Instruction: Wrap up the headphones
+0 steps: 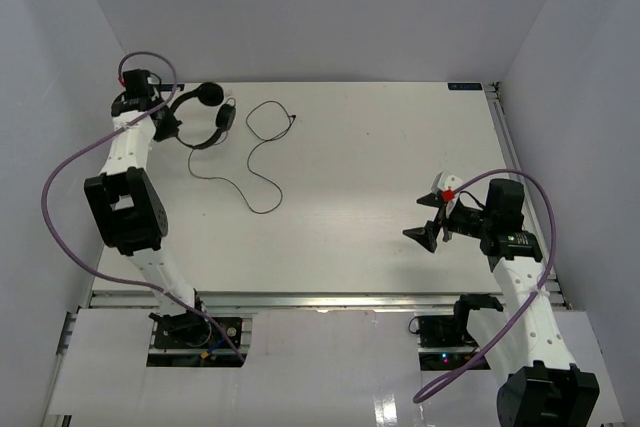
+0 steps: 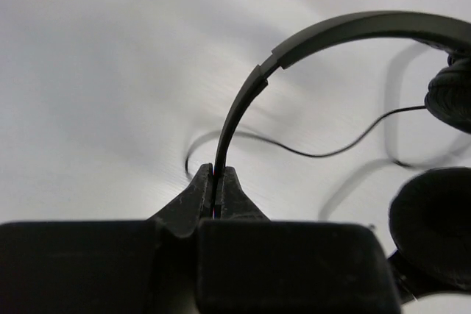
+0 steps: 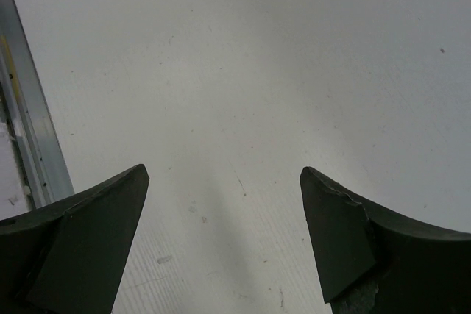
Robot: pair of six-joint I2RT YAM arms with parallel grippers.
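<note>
The black headphones (image 1: 203, 137) hang over the table's far left corner, with the two round earcups (image 1: 211, 94) toward the back. My left gripper (image 1: 172, 127) is shut on the thin headband (image 2: 294, 42), which rises from between the jaws (image 2: 215, 176) and arcs right to the earcups (image 2: 434, 226). The thin black cord (image 1: 262, 162) trails right and forward in loose loops on the table; in the left wrist view the cord (image 2: 316, 154) snakes behind the band. My right gripper (image 1: 427, 217) hovers open at the right side, far from the headphones, with nothing between its fingers (image 3: 88, 226).
The white table (image 1: 380, 167) has a metal rail (image 3: 29, 130) along its near edge and another on the right. Purple cables (image 1: 60, 177) loop off both arms. White walls close in the back and sides.
</note>
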